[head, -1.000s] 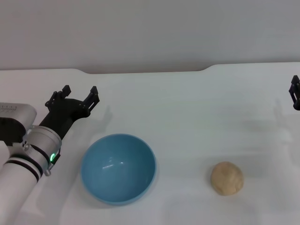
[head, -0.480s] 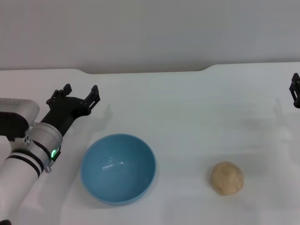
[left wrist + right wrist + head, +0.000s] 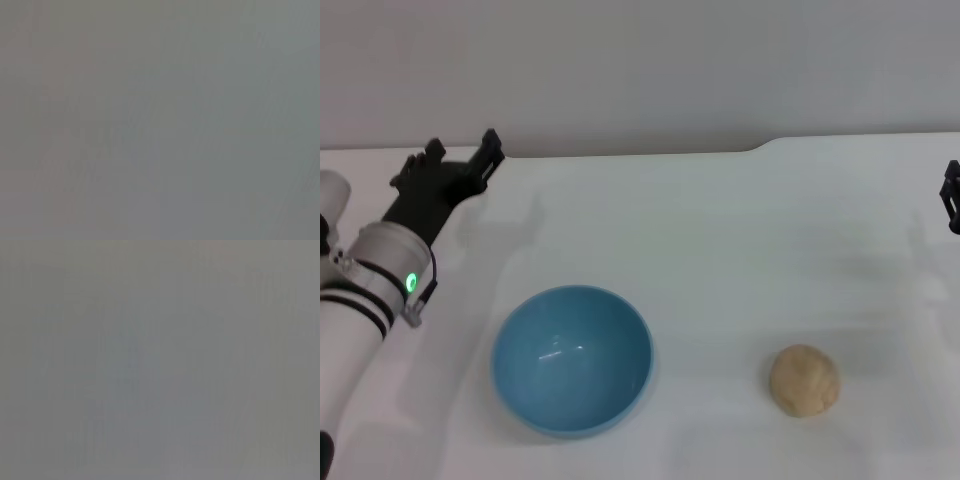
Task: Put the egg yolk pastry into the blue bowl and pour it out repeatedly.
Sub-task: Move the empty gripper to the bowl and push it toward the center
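On the white table your egg yolk pastry lies near right, beside the blue bowl, closer to the right gripper, whose jaws I cannot tell; left gripper stands apart.

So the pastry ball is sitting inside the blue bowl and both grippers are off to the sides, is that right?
Not quite. The head view shows the egg yolk pastry on the table, apart from the empty blue bowl. The left gripper and right gripper are indeed off to the sides.
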### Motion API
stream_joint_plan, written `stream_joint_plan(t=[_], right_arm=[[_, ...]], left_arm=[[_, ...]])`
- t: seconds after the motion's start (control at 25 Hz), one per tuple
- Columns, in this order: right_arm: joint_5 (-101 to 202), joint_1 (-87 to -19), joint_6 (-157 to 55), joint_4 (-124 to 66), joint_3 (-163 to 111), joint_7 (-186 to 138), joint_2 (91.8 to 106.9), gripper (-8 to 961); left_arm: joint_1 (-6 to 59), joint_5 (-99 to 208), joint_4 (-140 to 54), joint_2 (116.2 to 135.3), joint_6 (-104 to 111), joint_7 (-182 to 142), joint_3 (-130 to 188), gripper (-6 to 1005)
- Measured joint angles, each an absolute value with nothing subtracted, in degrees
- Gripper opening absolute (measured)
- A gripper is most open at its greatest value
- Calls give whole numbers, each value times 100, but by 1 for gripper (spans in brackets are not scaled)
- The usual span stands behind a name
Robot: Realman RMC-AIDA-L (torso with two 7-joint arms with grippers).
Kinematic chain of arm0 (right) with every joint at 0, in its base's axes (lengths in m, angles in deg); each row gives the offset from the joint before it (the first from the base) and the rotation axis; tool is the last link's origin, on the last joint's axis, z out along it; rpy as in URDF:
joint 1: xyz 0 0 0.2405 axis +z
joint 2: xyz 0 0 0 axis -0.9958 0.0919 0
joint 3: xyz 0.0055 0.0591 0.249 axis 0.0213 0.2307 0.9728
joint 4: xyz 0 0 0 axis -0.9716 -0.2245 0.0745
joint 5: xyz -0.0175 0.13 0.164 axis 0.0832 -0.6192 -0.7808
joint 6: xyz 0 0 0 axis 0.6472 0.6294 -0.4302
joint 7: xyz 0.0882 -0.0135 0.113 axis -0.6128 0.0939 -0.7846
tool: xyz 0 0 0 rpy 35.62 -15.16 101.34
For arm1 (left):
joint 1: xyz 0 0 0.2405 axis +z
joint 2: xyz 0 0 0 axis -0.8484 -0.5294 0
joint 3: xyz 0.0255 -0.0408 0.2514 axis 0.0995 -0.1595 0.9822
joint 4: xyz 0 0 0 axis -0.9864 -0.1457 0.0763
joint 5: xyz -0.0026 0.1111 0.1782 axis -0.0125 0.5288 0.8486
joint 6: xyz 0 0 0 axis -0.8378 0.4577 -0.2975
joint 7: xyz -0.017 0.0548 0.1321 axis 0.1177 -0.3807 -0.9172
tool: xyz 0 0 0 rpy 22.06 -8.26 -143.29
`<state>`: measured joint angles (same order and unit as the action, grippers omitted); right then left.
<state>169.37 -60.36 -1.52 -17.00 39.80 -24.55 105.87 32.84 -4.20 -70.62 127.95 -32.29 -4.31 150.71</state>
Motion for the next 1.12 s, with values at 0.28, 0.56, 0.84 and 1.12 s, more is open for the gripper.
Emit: stream_joint_plan(t=[0.28, 0.56, 0.84, 1.12], right_arm=[[16937, -6088, -159, -1707, 3976, -2454, 10587, 509], [16937, -6115, -159, -1706, 3976, -2454, 10578, 509], [16938, -6118, -156, -1709, 3987, -2454, 10569, 509], [16938, -6118, -151, -1726, 3996, -2446, 10561, 509]], left_arm=[[3355, -281, -8496, 12225, -1960, -452, 14823, 785], [3875, 1759, -10892, 12243, 1521, -583, 13153, 785], [4448, 2331, -13109, 12761, 4239, -2234, 12432, 786], [4408, 2277, -14477, 12852, 7063, -2672, 11943, 785]])
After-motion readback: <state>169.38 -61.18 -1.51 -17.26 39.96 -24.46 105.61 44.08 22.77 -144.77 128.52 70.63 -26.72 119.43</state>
